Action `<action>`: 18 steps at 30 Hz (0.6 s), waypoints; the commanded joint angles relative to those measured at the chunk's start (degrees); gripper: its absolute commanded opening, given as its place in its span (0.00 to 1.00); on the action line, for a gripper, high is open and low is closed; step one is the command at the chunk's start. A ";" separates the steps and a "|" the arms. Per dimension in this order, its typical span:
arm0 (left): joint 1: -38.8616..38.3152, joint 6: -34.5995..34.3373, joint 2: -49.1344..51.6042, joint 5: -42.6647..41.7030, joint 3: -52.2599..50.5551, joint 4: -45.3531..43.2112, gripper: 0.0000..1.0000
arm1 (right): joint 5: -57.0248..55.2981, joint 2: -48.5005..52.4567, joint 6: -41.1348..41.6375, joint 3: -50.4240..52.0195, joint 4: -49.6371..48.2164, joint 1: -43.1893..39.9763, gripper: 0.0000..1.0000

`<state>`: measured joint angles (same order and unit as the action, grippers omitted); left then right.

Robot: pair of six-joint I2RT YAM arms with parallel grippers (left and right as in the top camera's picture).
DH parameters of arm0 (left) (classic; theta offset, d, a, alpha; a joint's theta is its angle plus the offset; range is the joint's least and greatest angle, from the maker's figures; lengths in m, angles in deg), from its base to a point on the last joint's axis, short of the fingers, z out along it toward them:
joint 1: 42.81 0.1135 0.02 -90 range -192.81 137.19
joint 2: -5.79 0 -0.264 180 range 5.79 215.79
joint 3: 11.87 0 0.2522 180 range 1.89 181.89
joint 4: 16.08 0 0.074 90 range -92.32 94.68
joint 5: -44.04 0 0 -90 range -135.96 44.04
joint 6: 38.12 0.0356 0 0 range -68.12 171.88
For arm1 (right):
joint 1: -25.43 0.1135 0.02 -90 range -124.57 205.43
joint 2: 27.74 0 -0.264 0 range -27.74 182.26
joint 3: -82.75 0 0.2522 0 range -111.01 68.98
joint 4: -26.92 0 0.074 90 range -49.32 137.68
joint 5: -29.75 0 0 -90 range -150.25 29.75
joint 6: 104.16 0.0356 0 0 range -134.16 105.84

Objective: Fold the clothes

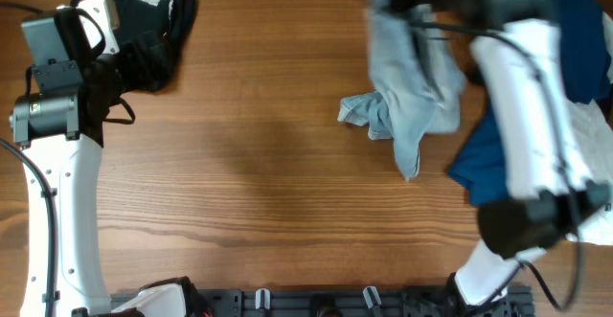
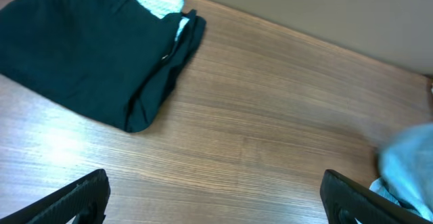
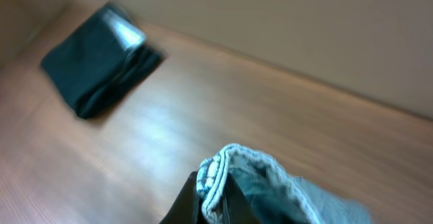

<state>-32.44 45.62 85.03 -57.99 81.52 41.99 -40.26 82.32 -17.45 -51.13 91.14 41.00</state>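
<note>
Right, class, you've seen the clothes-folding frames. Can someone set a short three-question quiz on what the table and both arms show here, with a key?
1. In the overhead view, where on the table does the folded black garment lie?
2. What do the right jaws grip? A the folded black garment; B the light blue garment; C nothing.
3. True or false: the left jaws are shut on cloth.

Key
1. In the far left corner, beside the left arm.
2. B.
3. False: they stand open over bare wood.
</note>
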 commanded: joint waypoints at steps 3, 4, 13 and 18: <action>4.09 0.70 -0.92 0.11 1.03 1.03 1.00 | 8.98 10.51 0.90 -0.39 -0.37 10.86 0.07; 4.70 0.70 -0.92 0.11 1.03 1.14 1.00 | 10.19 11.50 0.87 -0.39 0.15 12.55 0.10; 7.21 0.70 -0.92 0.09 1.03 0.85 1.00 | 15.61 8.50 -4.15 -0.44 7.82 17.97 0.77; 7.10 0.70 -0.85 -0.87 1.03 1.05 1.00 | 1.57 4.00 3.74 -0.44 8.92 8.48 1.00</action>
<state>-25.49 45.62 85.03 -57.82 81.52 43.09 -32.39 90.10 -17.10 -50.85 99.55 55.08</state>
